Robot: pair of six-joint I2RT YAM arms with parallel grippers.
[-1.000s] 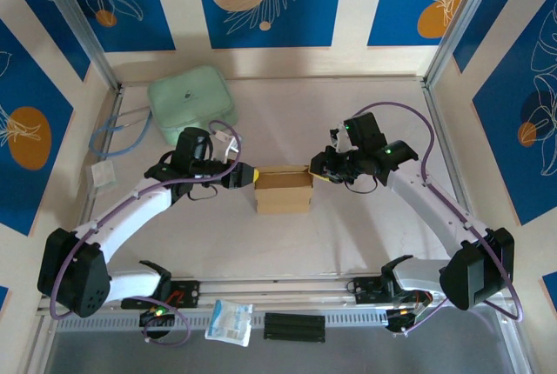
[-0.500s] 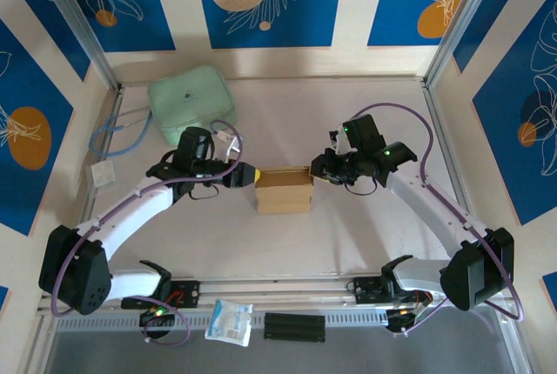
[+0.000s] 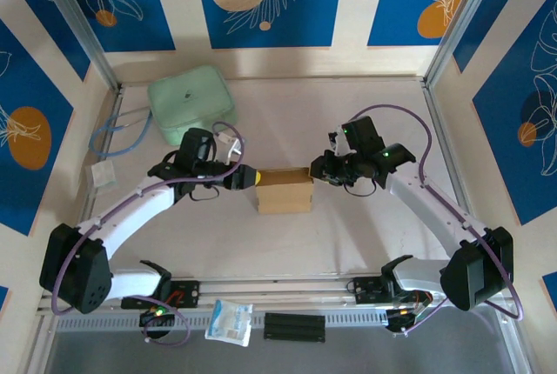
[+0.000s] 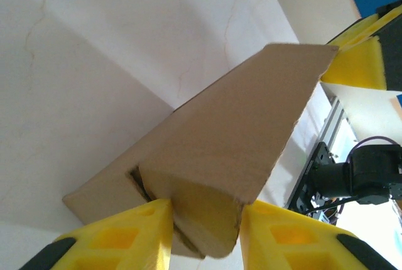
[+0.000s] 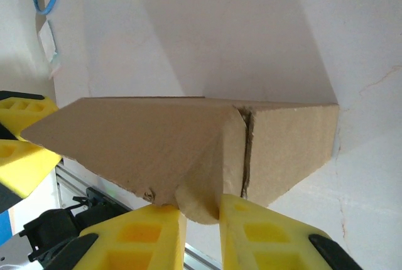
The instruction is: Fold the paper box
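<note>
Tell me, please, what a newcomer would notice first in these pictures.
The brown paper box in the middle of the table draws the eye, pinched at its ends by the left gripper and the right gripper, each shut on a folded flap. A mint-green pouch lies at the far left corner.

Both end effectors [image 3: 251, 177] [image 3: 315, 174] gripping, facing inward

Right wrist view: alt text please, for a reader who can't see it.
The paper box, a partly folded brown cardboard shape, spans the frame against the white table, one end flap pinched in the right gripper. The left gripper clamps its far corner at the frame's left edge.
</note>
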